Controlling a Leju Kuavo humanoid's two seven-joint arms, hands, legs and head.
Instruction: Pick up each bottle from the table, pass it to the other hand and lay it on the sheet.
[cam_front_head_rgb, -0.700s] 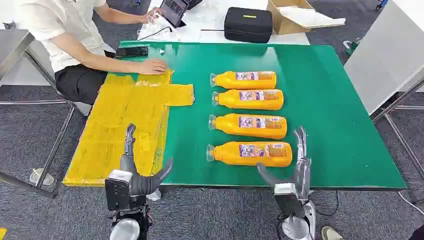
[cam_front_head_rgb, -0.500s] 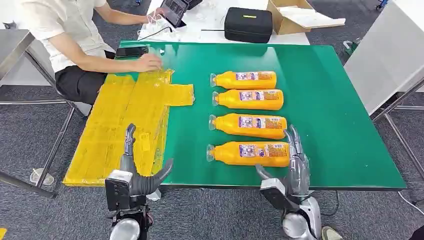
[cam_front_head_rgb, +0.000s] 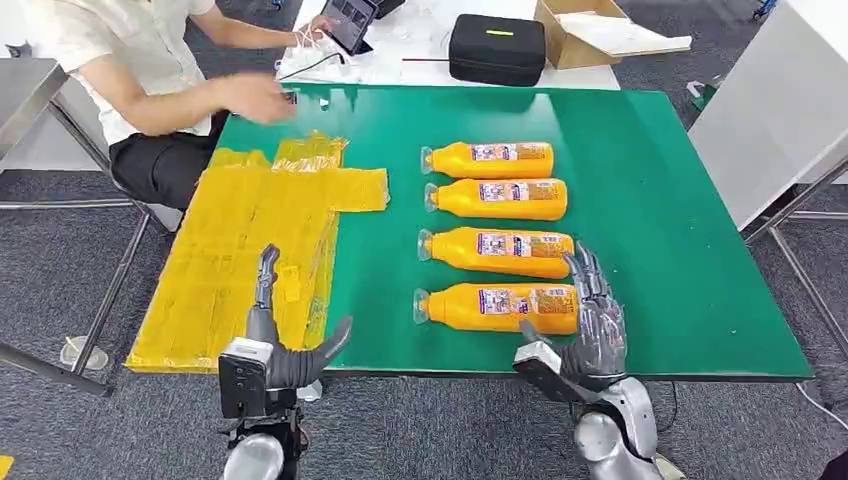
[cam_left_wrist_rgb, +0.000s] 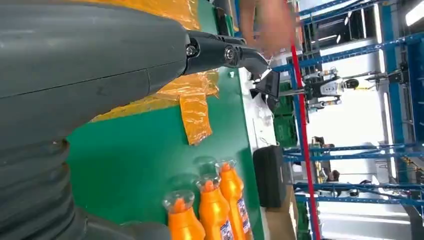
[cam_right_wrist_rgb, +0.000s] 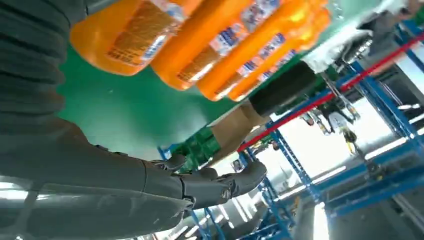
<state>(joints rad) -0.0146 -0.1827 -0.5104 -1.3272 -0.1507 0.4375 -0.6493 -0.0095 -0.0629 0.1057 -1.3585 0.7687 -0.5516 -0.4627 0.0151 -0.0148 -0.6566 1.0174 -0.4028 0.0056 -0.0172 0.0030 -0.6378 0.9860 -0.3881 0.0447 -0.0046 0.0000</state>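
four orange bottles in a row on the green table, right hand at the nearest one

head view: right hand (cam_front_head_rgb: 594, 328) sits at the base end of the nearest bottle (cam_front_head_rgb: 497, 307) near the table's (cam_front_head_rgb: 670, 200) front edge, fingers spread wide, holding nothing; whether it touches the bottle i cannot tell. left hand (cam_front_head_rgb: 275, 345) hovers at the front edge over the yellow sheet (cam_front_head_rgb: 255, 235) on the left side, fingers apart, holding nothing. a person's hand (cam_front_head_rgb: 250, 97) is blurred at the far left corner.
left wrist view: thumb and fingers wide, sheet (cam_left_wrist_rgb: 192, 107) beyond, bottle caps (cam_left_wrist_rgb: 200, 187) showing.
right wrist view: fingers (cam_right_wrist_rgb: 215, 182) apart, bottles (cam_right_wrist_rgb: 200, 45) lying side by side.
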